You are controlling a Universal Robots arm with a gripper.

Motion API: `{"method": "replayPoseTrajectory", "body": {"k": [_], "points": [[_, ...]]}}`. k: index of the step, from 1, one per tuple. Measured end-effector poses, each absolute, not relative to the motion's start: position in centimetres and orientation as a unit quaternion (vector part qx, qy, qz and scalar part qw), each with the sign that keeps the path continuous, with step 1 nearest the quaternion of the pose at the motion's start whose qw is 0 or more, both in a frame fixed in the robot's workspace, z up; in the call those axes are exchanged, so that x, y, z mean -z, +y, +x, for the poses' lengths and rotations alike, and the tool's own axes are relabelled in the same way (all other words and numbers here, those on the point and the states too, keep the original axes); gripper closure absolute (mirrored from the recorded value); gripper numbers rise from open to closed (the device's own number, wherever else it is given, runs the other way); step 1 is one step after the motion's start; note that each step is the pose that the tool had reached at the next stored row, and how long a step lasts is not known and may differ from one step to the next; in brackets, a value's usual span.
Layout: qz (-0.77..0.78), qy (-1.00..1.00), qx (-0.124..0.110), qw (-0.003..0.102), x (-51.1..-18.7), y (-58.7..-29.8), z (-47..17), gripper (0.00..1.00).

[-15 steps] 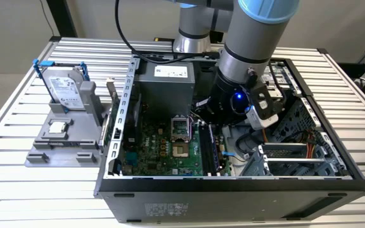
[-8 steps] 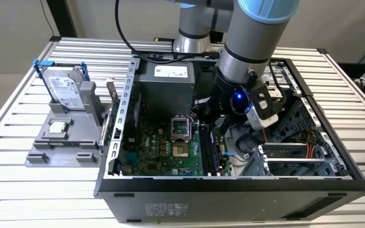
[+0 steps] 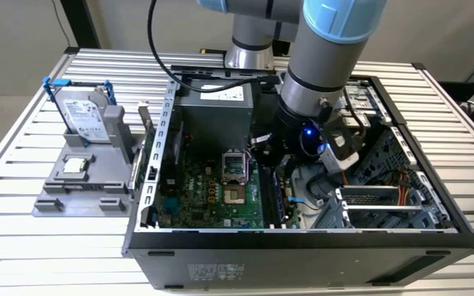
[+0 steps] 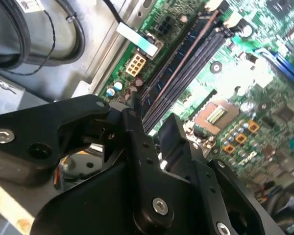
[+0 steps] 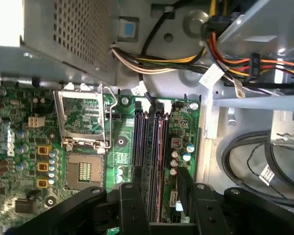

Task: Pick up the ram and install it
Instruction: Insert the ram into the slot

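Arm reaching into open computer case (image 3: 149,185), claw (image 5: 157,188) low over memory slots (image 5: 152,147) on motherboard (image 3: 212,191), fingers (image 5: 133,196) spread apart, pinching nothing, ram not made out.

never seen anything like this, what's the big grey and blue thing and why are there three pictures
The grey and blue thing is a robot arm reaching into an open black desktop computer case on a slatted metal table. The exterior view comes from a camera off the arm. Both wrist views come from cameras riding on the arm, looking past its black gripper at the green motherboard and its long black memory slots, one of which appears to hold a memory stick between the fingers. Beside the case, a grey holder carries a silver hard drive with blue rails.
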State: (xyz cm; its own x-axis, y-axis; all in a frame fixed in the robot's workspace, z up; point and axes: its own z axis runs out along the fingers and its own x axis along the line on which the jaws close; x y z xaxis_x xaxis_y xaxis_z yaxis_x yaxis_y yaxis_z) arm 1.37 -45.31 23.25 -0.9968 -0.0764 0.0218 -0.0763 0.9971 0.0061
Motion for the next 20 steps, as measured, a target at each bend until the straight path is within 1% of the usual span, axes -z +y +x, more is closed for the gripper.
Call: {"method": "replayPoseTrajectory", "body": {"k": [6,7,20], "points": [[0.054,-0.998,0.002,0.011,-23.0,-45.31,1.31,0.0],[0.055,-0.998,0.002,0.011,-22.99,-45.31,1.31,1.0],[0.07,-0.998,0.002,0.011,-23.07,-45.31,1.31,1.0]]}}
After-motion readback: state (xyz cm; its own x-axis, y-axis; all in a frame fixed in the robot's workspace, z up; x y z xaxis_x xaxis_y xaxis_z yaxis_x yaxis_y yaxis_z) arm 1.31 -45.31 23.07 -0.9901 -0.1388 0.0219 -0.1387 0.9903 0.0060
